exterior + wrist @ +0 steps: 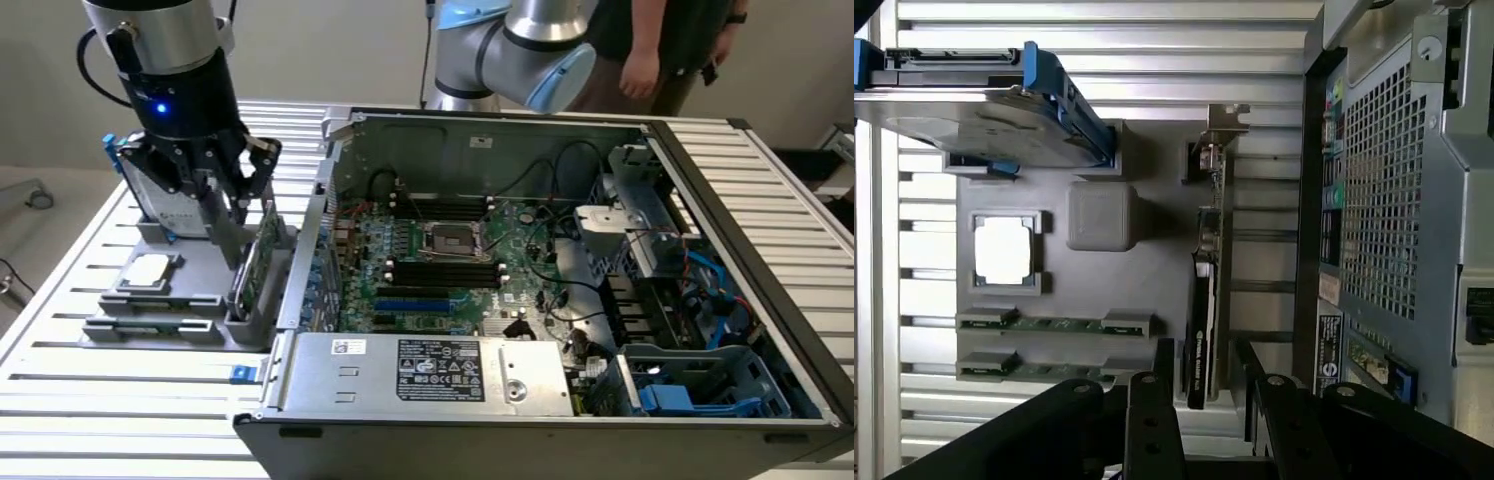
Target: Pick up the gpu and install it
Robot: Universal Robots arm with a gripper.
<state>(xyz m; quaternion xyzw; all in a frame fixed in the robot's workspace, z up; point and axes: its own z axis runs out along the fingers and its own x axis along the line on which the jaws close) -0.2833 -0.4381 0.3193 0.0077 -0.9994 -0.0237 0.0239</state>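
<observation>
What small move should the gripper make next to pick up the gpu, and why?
Probably ease straight down. In the wrist view the gripper is open, its fingers either side of the gpu, which stands on edge in the grey holder beside the computer case, not yet gripped.

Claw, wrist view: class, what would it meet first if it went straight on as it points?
Probably the gpu, standing on edge in the grey holder: the open claw points at its upper edge, fingers astride it. Depth is unclear.
</observation>
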